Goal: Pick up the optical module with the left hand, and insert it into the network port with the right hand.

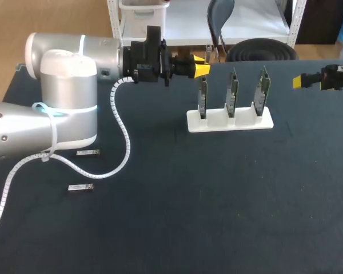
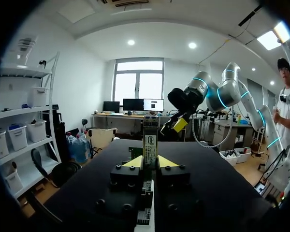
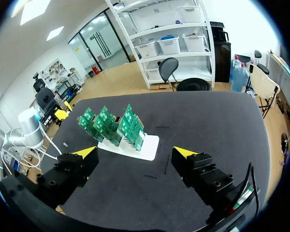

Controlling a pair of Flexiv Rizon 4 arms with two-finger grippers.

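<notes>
At the back of the worktop (image 1: 217, 200), beside the card rack (image 1: 230, 121), the left hand (image 1: 203, 69) pinched the optical module (image 2: 150, 140). Its long axis stood upright, crosswise to the fingers, with the right hand (image 1: 300, 81) spread wide, well apart.

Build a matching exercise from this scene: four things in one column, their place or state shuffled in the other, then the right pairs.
1. left end effector
2. right end effector
3. optical modules
4. white holder

A. lying flat on the table by the cable
B. open, at the table's right edge
C. carries three green boards upright
D. close by the leftmost board

Pairs: 1-D, 2-B, 3-A, 4-C.
</notes>
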